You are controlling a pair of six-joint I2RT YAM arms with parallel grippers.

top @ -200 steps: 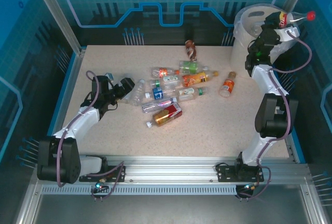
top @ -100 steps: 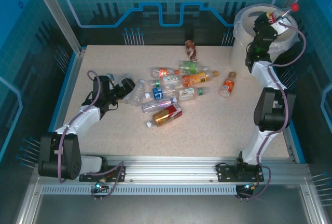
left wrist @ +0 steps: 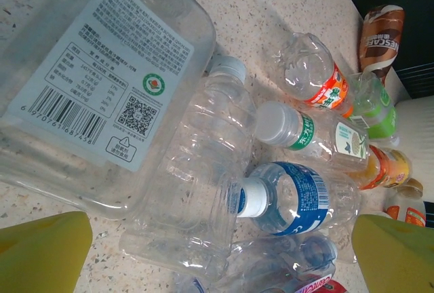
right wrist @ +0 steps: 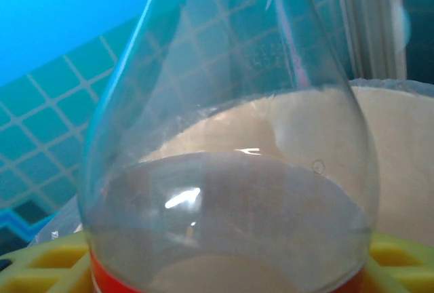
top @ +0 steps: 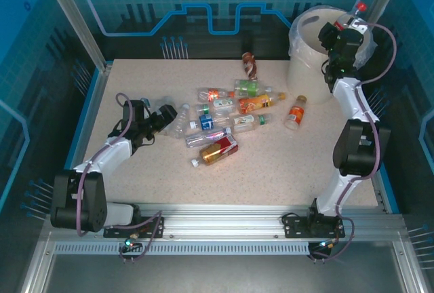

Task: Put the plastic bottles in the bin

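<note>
Right fingers (right wrist: 47, 266) clamped on red-capped bottle (right wrist: 230, 171) above bin (top: 302, 66) — left fingers (left wrist: 41, 252) spread, over clear bottles (left wrist: 203, 171)

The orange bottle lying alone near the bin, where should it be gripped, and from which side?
Grip the orange bottle across its labelled middle, coming straight down from above. It lies flat on the table, cap end pointing toward the bin, apart from the other bottles, so the jaws can close across its width with bare table either side.
</note>
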